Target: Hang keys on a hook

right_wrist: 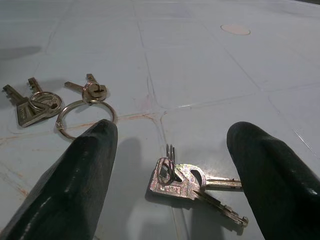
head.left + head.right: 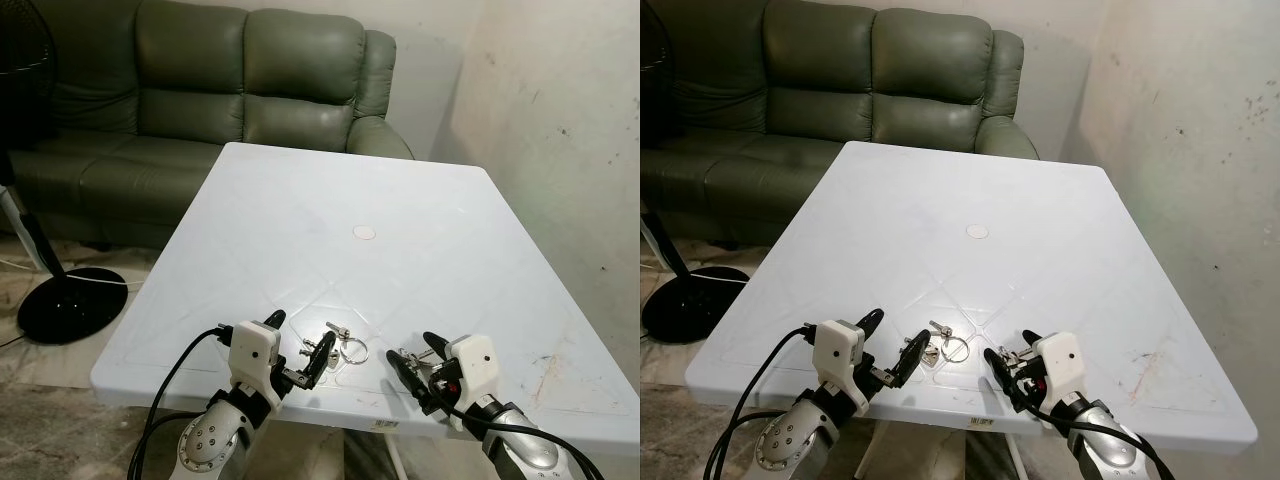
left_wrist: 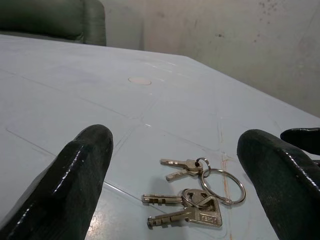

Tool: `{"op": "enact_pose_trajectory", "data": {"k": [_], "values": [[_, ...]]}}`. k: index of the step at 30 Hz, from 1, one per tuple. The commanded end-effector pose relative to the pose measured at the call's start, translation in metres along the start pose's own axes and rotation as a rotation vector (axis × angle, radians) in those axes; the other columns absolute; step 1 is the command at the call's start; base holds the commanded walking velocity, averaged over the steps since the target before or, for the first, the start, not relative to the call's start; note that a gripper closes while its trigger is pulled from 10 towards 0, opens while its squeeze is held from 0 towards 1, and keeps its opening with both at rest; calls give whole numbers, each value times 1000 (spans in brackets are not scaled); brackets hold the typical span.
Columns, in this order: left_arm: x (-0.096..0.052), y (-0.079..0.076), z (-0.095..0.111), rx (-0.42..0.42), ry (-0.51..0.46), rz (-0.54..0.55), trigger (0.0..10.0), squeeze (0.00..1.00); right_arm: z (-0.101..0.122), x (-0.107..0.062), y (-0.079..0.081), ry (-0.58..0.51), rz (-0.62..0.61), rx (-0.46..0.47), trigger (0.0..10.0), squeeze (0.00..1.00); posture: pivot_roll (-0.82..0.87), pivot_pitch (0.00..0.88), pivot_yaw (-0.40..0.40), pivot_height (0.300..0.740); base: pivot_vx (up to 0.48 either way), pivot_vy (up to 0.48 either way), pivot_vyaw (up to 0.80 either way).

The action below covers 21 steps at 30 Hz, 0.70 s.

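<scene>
Two key bunches lie on the white table (image 2: 420,230) near its front edge: ringed keys (image 3: 197,192) ahead of my left hand (image 2: 300,352), a smaller pair (image 1: 192,185) between the wide-spread fingers of my right hand (image 2: 418,362). Both hands hover low, open, holding nothing. Step in hand: pickup, I judge; next I must close on one bunch, then find a hook, none visible by the sofa (image 2: 200,90).

Key ring (image 2: 943,343) on white table (image 2: 970,180), between two open grippers.
</scene>
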<state>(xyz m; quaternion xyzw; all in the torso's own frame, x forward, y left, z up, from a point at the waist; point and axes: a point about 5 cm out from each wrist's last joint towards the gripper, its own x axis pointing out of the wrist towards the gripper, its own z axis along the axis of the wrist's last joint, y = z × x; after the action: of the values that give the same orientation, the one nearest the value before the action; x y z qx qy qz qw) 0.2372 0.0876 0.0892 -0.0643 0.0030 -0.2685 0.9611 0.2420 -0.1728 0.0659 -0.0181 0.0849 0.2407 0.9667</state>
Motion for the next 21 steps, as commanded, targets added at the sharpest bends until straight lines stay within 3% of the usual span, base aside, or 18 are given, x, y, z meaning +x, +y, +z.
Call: {"op": "enact_pose_trajectory", "data": {"k": [1, 3, 4, 5, 6, 7, 9, 21], "values": [[-1, -2, 2, 12, -4, -10, 10000, 0, -1, 0, -2, 12, 7, -3, 10000, 0, 30, 8, -89, 740, 0, 0, 0], [-2, -3, 2, 7, -3, -9, 10000, 0, -4, -1, 0, 21, 9, -5, 9412, 0, 32, 12, -91, 740, 0, 0, 0], [-3, -3, 2, 8, -2, -9, 10000, 0, -4, -1, 0, 20, 12, -4, 5059, 0, 32, 12, -91, 740, 0, 0, 0], [-3, -3, 2, 8, -2, -9, 10000, 0, -4, -1, 0, 20, 12, -4, 5059, 0, 32, 12, -91, 740, 0, 0, 0], [-3, -3, 2, 7, -1, -8, 10000, 0, -5, 0, 1, 20, 7, -1, 2510, 0, 32, 16, -93, 740, 0, 0, 0], [-3, -3, 2, 5, -1, -7, 10000, 0, -5, 0, 1, 20, 1, 0, 2510, 0, 32, 16, -93, 740, 0, 0, 0], [-3, -3, 2, 5, -1, -5, 10000, 0, -4, 0, 3, 11, 19, 8, 0, 0, 34, 18, -93, 740, 0, 0, 0], [-4, -4, 3, 0, -2, 5, 10000, 0, -5, 6, 5, 19, -28, 23, 0, 0, 44, 30, -94, 740, 0, 0, 0]]}}
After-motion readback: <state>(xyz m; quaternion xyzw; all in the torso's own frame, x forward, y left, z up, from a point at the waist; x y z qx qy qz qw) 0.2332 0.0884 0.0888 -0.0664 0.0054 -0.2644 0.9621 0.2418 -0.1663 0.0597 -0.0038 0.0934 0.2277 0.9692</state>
